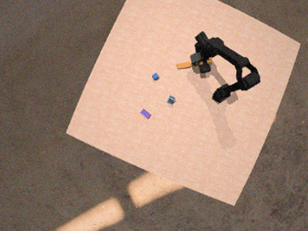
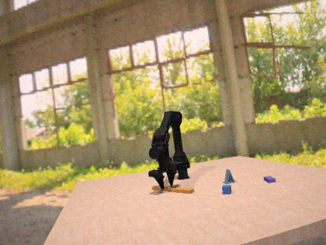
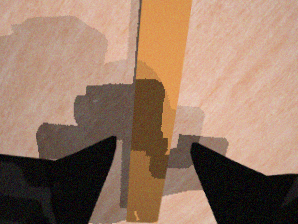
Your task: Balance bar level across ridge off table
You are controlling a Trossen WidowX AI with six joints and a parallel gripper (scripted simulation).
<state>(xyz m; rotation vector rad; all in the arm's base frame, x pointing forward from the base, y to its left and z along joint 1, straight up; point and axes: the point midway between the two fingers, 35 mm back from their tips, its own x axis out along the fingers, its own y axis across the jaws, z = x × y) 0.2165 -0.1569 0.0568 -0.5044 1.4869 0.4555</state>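
The orange bar lies flat on the table. My gripper is open, pointing down low over the bar, with one fingertip on each side of it. In the wrist view the bar runs between the fingertips with a gap on both sides, and one bar end shows at the bottom edge. The fingers are nearer the middle than that end. The grey-blue ridge stands apart from the bar with nothing on it.
A small blue cube stands on the table off to one side of both the bar and the ridge. A flat purple block lies beyond the ridge from the arm.
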